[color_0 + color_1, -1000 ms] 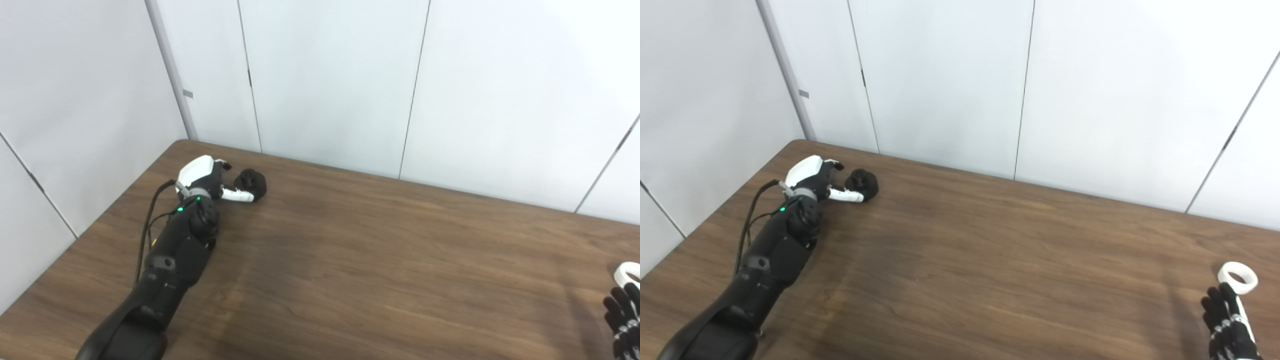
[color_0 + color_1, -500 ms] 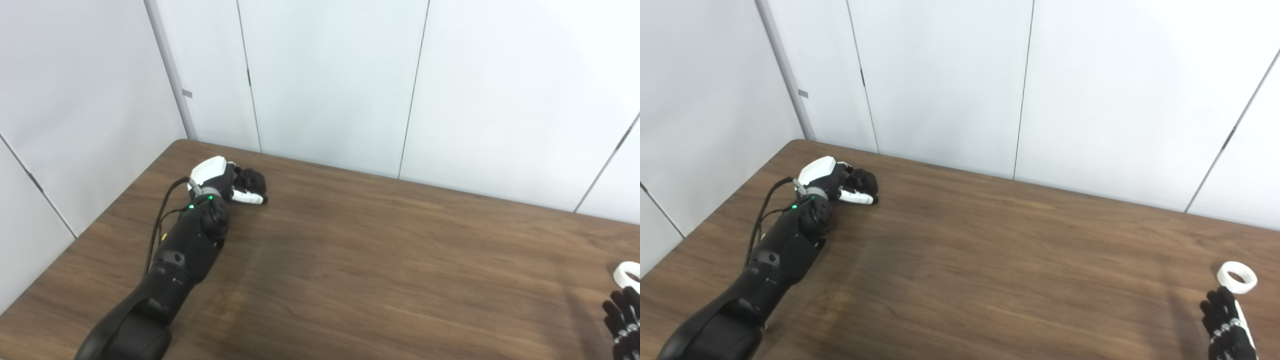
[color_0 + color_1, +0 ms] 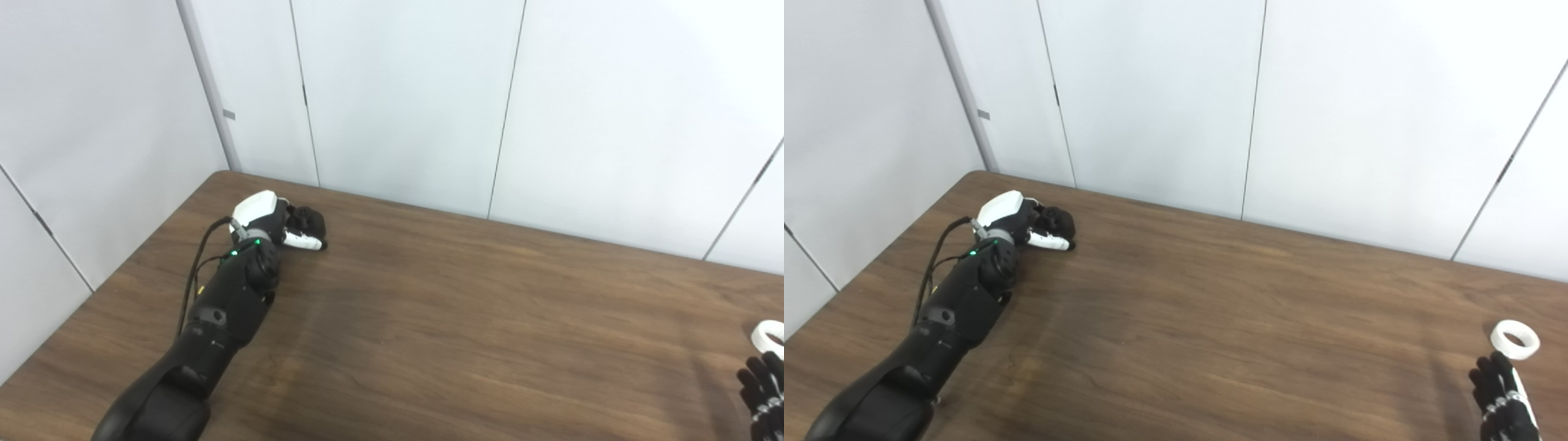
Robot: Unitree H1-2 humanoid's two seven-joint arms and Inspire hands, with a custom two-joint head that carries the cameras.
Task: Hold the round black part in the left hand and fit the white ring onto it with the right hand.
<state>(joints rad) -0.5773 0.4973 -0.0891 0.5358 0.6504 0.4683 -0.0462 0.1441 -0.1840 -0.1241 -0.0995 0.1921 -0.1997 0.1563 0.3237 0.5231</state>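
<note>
The round black part (image 3: 310,218) rests on the brown table (image 3: 429,318) near its far left corner. My left hand (image 3: 270,222) wraps it: the white thumb lies along its front and the fingers curl behind it, so much of the part is hidden. The white ring (image 3: 1515,339) lies flat on the table at the far right. Just in front of the ring, my right hand (image 3: 1502,399) pokes in from the bottom right corner, its black fingers close together and pointing at the ring without touching it. Most of that hand is cut off by the frame.
White wall panels (image 3: 398,92) rise right behind the table's far edge and along its left side. The left forearm (image 3: 220,306) lies low over the table's left part, with a black cable looping off its wrist.
Over the last second my left hand slid right and closed around the black part; it has held still for the last half second. The right hand drew back slightly from the ring.
</note>
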